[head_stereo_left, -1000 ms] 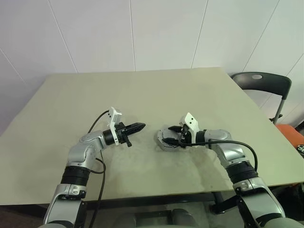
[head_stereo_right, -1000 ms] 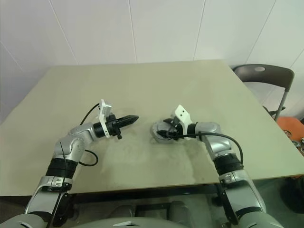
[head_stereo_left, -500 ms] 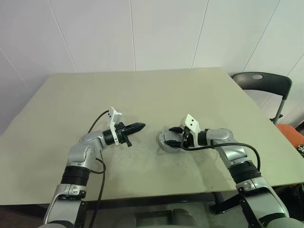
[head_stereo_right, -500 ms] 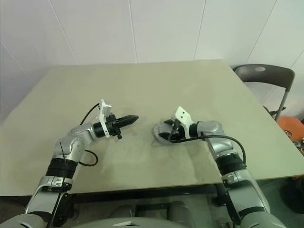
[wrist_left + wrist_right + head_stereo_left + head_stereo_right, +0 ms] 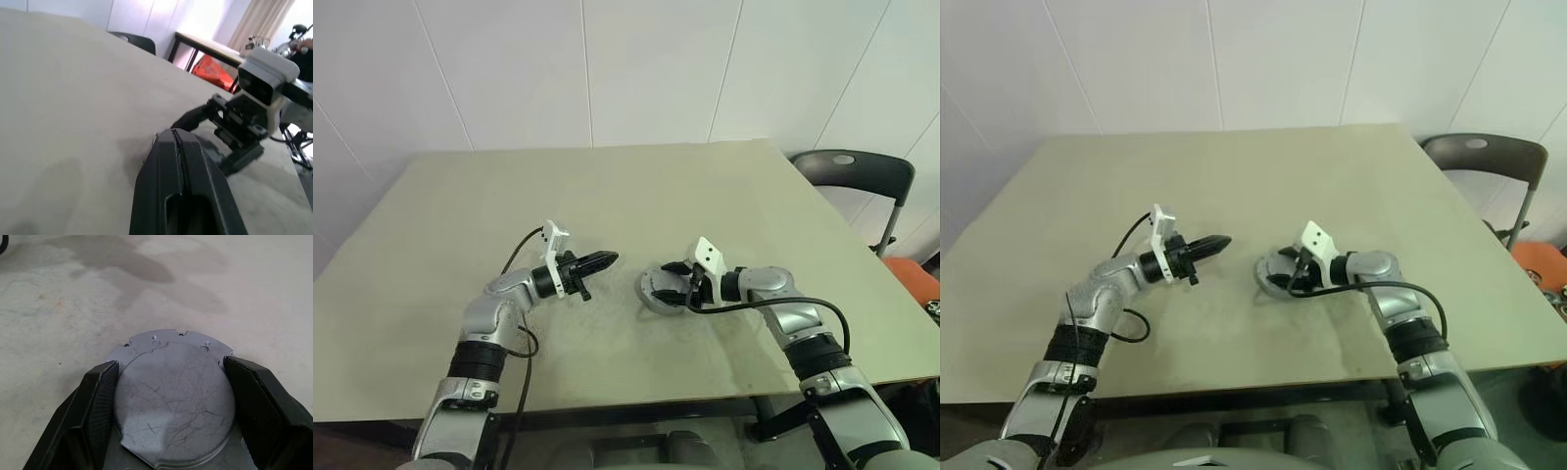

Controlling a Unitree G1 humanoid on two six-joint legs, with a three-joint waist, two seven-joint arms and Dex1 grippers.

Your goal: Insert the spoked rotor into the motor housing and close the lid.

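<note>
Currently right gripper [image 5: 168,382] is clamped across a scratched grey metal disc-topped part, probably the lid [image 5: 171,396] on the housing, mid-table [image 5: 607,196] near the front, while left gripper [image 5: 607,260] hangs pinched shut and empty just beside it, tips aimed at it.

right gripper [image 5: 171,396] | fingers [image 5: 98,401] flank motor housing [image 5: 173,401] (scratched face) | on table [image 5: 73,298]
</note>
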